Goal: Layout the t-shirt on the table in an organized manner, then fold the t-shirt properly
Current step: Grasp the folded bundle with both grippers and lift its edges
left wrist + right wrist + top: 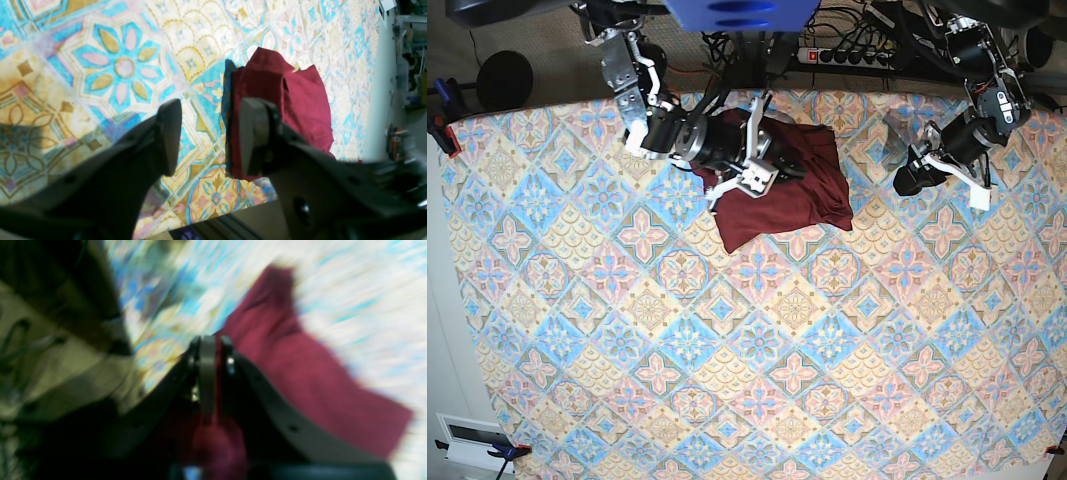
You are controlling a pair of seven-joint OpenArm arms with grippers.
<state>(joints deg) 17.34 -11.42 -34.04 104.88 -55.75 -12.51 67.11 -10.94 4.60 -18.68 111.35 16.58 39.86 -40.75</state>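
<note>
On table point(727, 400) | right gripper point(762, 178) clamped on bunched t-shirt point(797, 195) | left gripper point(914, 172) fingers apart, clear of it

the t-shirt point(782, 190) lies bunched in a rough heap on the far middle of the table point(727, 380). the right gripper point(762, 172) sits over the heap's middle, touching the cloth. the left gripper point(907, 178) hangs over bare table just right of the heap, apart from it.

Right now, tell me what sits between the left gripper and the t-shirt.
Nothing visible. The left gripper hangs open, apart from the t-shirt, with only bare table between them. The right gripper is shut on the shirt.
</note>
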